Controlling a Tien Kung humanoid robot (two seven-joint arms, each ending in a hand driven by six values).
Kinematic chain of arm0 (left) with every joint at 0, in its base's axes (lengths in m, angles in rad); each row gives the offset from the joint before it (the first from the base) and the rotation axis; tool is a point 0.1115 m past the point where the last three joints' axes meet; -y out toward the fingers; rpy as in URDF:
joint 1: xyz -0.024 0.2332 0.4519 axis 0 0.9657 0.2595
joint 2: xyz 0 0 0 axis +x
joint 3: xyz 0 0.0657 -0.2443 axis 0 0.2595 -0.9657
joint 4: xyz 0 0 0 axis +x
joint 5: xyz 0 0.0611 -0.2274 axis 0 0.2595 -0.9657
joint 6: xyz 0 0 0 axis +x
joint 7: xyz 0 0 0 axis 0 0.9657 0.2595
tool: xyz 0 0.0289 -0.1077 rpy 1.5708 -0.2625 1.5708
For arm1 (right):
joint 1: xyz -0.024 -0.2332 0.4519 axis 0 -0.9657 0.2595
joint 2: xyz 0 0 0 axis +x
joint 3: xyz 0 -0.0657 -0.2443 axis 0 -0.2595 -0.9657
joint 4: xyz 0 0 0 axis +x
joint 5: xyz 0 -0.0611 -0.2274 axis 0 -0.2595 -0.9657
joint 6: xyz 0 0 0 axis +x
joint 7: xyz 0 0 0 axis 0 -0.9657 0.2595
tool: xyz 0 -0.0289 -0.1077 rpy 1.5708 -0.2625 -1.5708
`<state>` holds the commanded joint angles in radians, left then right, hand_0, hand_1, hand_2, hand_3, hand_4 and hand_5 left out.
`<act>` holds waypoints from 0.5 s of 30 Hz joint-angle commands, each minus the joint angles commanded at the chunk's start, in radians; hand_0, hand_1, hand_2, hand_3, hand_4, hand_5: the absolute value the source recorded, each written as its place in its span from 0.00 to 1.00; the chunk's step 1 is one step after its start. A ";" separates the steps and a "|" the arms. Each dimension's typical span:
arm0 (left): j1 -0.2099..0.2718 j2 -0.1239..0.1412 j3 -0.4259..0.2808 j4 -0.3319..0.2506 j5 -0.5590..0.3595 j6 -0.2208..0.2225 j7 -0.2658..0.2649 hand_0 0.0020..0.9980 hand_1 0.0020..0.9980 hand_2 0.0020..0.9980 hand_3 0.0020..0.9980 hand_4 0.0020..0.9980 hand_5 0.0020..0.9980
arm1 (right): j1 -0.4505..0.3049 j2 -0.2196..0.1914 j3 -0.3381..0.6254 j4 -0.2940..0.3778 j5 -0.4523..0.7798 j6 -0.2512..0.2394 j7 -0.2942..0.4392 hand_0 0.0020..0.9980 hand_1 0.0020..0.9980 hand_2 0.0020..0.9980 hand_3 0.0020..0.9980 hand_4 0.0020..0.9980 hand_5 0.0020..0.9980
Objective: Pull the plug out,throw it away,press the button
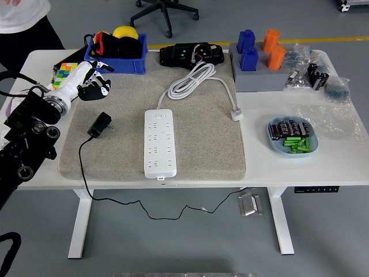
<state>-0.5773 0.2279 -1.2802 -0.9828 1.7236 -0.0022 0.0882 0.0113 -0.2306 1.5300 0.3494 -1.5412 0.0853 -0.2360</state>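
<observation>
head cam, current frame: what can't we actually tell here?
- Power strip button state: too small in head view.
- Left hand fingers: open, holding nothing; palm side hidden.
- Black plug prongs: too small.
- Right arm: outside the frame.
- Person: cut off by top edge.

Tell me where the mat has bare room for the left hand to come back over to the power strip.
Open mat lies between the black plug and the power strip, and right of the strip up to its white cable. The left hand hovers by the crowded far-left corner: Rubik's cube, blue bin.
</observation>
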 joint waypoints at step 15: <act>0.115 0.003 -0.195 -0.071 -0.030 0.030 -0.012 0.98 1.00 0.98 0.95 0.80 0.21 | 0.012 -0.004 -0.008 -0.001 -0.002 0.000 0.000 0.77 0.73 0.72 0.71 0.89 0.66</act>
<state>-0.4620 0.2309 -1.4752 -1.0540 1.6933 0.0278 0.0758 0.0232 -0.2341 1.5219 0.3480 -1.5435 0.0854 -0.2358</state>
